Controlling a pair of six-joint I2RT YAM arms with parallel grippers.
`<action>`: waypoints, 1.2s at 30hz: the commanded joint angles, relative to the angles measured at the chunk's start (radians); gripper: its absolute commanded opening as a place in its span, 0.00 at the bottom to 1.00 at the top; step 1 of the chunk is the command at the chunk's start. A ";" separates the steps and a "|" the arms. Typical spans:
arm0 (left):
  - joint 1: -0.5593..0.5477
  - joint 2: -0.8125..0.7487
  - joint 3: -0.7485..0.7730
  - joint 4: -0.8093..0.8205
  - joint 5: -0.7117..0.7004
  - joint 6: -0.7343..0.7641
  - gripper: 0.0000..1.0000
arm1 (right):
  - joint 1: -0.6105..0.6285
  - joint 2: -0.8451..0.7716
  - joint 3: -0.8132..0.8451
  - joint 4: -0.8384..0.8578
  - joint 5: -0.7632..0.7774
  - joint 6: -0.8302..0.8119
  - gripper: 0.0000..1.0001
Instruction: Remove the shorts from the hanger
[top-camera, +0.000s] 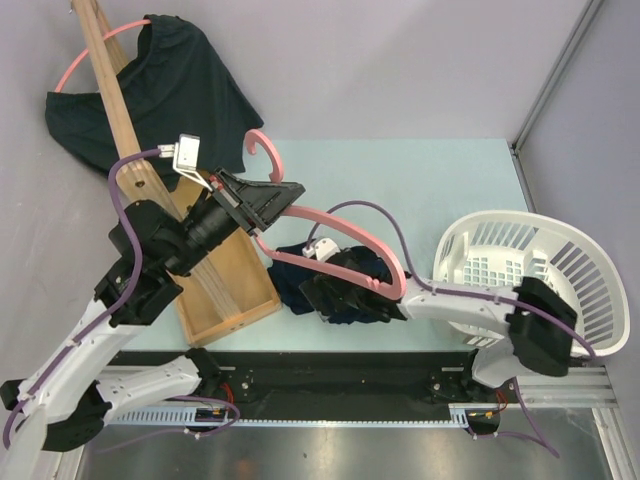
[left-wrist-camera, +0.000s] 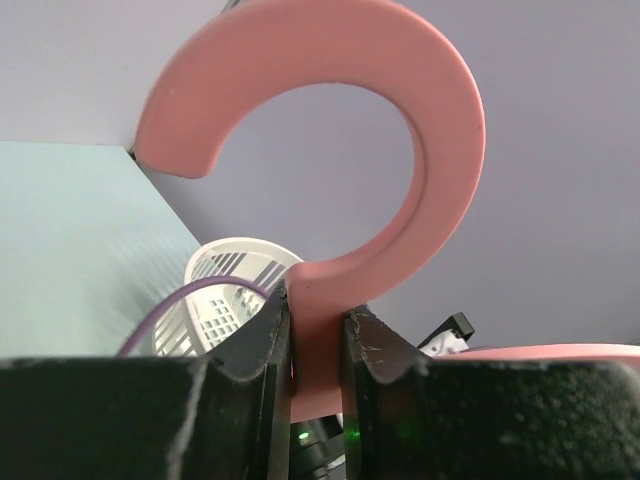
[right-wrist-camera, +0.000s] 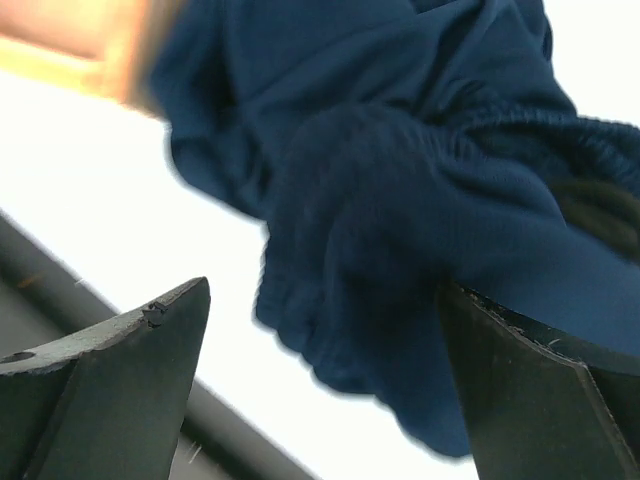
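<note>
We held the pink hanger (left-wrist-camera: 400, 150) by its neck between our left gripper's (left-wrist-camera: 318, 330) nearly closed fingers, while our right gripper (right-wrist-camera: 320, 370) stood wide open, gripping nothing, over the navy shorts (right-wrist-camera: 400, 200) heaped on the table (top-camera: 440, 180) beside the wooden box (top-camera: 230, 290).

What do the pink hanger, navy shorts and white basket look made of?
Pink hanger: probably matte plastic or rubber coating, smooth and uniform. Navy shorts: soft cloth, it folds and shows a gathered elastic band. White basket: moulded plastic, rigid slotted walls.
</note>
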 joint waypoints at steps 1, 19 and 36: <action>0.006 -0.023 0.003 0.015 0.014 0.018 0.00 | 0.009 0.115 -0.008 0.164 0.162 -0.080 1.00; 0.006 -0.037 -0.008 -0.002 0.011 0.015 0.01 | -0.014 0.494 0.047 0.431 0.263 -0.073 0.83; 0.006 -0.036 0.004 -0.014 0.026 0.005 0.00 | -0.333 0.142 0.209 0.431 0.369 -0.115 0.00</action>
